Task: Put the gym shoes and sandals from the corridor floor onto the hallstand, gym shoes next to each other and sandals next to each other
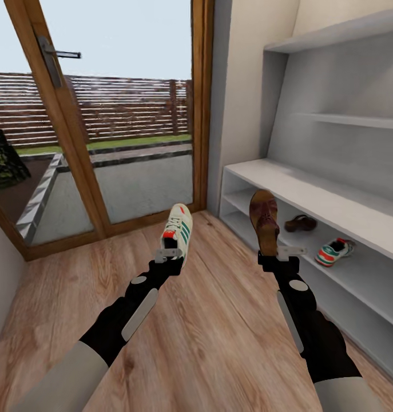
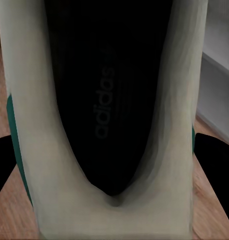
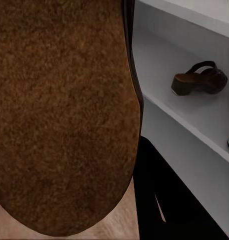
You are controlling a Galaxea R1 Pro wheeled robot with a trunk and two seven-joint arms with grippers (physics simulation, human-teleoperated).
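Shoes ride upright at frame centre, left claw clamped on a gym shoe and right claw on a sandal, lifted presumably to join their mates, sandal and sneaker, on the hallstand shelf at right

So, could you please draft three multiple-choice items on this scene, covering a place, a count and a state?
1. Where does the dark brown leather sandal not held by the robot lie?
A. wood floor
B. upper open shelf of the pale grey hallstand
C. bench top

2. How many shoes are off the floor?
A. two
B. three
C. four

3. What is the left gripper doing?
A. hanging open
B. holding a cream-white sneaker with green stripes
C. holding a sandal

B: it sits beside a sneaker on that shelf.
C: two shelved, two held.
B: fingers clamp its heel.
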